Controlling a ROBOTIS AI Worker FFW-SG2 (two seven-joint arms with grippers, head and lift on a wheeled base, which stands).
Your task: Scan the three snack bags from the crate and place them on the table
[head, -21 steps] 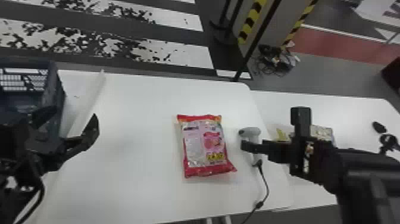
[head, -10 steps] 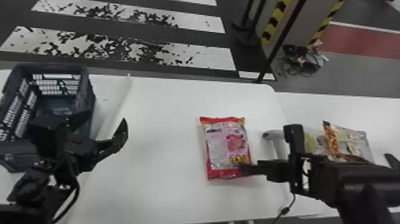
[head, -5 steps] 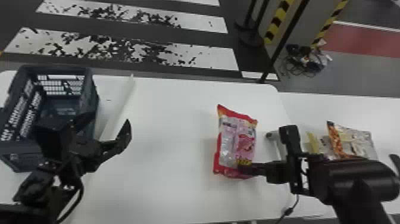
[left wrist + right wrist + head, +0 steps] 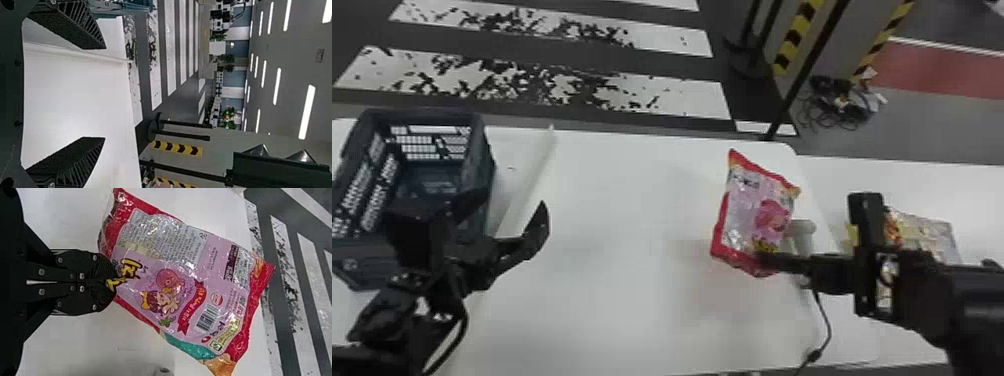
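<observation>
Tbl (image 4: pixel 612 240): bag (image 4: pixel 749 207) now aloft in R claw (image 4: pixel 768 260)

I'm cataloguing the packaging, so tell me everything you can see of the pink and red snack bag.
The snack bag looks like glossy, crinkled plastic film: red ends, pink panel, cartoon figures, barcode, teal patch low on one side. It is tilted, seemingly raised over the white table, near the scanner. The right gripper pinches it near one end.
</observation>
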